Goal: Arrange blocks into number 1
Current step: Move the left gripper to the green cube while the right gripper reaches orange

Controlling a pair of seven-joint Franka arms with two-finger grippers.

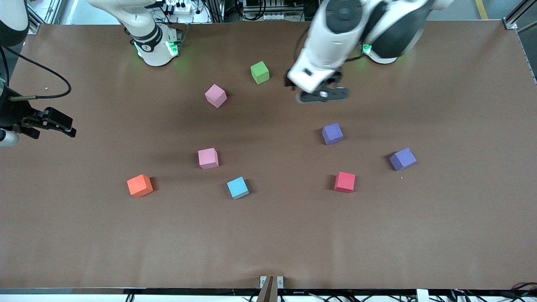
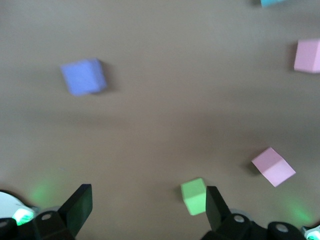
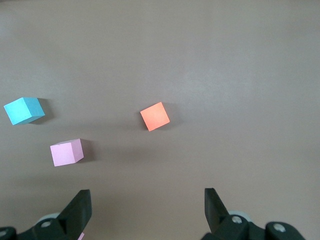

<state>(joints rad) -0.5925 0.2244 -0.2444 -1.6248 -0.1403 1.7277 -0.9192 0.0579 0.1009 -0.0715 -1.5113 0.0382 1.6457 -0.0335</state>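
Blocks lie scattered, none lined up; left gripper (image 1: pixel 323 95), fingers spread, hovers beside green block (image 1: pixel 260 72), likely first pick; right gripper (image 1: pixel 50 123) waits, spread.

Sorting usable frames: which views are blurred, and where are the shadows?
Left wrist view: smeared, purple block and green block soft-edged. Right wrist view: sharp, orange block crisp with a small shadow. Front view: left gripper blurred, soft arm shadows across the table.

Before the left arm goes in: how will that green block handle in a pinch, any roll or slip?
The green block sits flat on the table on one square face, so it probably won't roll or tip. Its matte, foam-like surface should grip well. It looks light and may squash slightly. Standing apart from the other blocks, a nudge would likely just slide it.
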